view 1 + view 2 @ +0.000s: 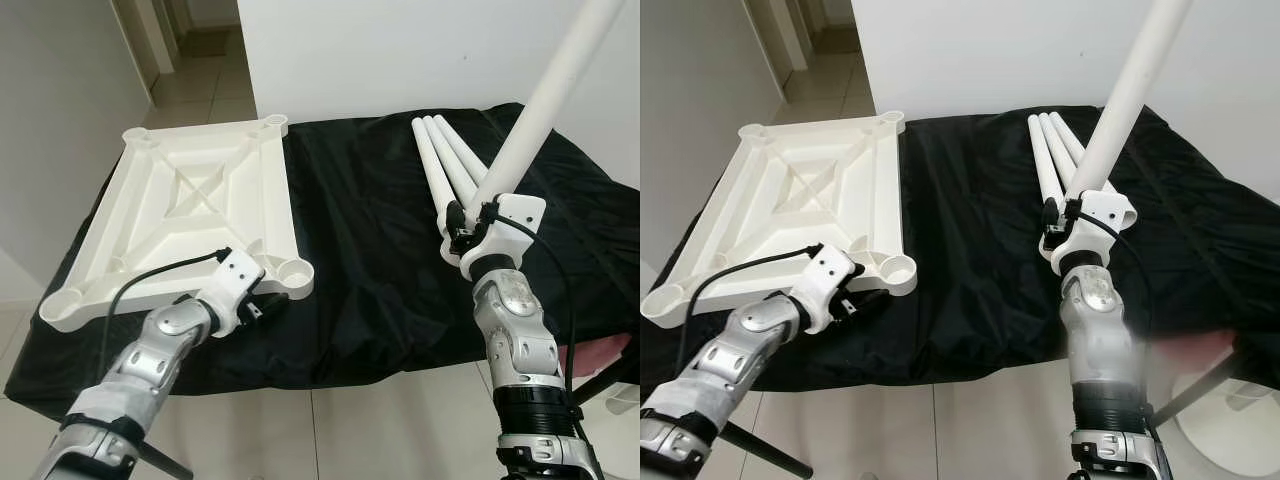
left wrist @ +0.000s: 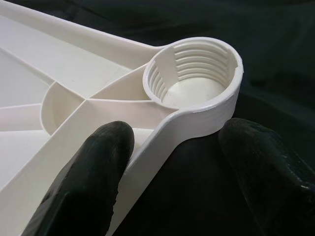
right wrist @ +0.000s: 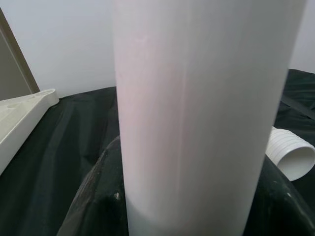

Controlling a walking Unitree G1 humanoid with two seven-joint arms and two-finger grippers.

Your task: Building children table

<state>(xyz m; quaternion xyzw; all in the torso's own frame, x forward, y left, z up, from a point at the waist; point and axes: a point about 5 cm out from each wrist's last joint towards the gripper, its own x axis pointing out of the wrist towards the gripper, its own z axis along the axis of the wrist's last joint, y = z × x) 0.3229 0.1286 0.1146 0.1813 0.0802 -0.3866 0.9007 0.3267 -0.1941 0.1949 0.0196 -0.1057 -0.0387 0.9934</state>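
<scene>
A white tabletop (image 1: 200, 200) lies upside down on the left of the black cloth, its ribs and corner sockets facing up. My left gripper (image 1: 268, 305) is at its near right corner, open. One finger (image 2: 83, 182) rests inside the rim and the other (image 2: 266, 167) stands outside it, just short of the threaded socket (image 2: 197, 83). My right gripper (image 1: 470, 225) is shut on a white table leg (image 1: 545, 100), held raised and slanting up to the right. Three more legs (image 1: 445, 165) lie side by side on the cloth behind it.
The black cloth (image 1: 370, 250) covers a low table whose front edge runs just before my arms. A white wall stands behind, a grey wall on the left, and there is tiled floor (image 1: 330, 430) below. A pink object (image 1: 600, 355) and a dark stand leg sit at the lower right.
</scene>
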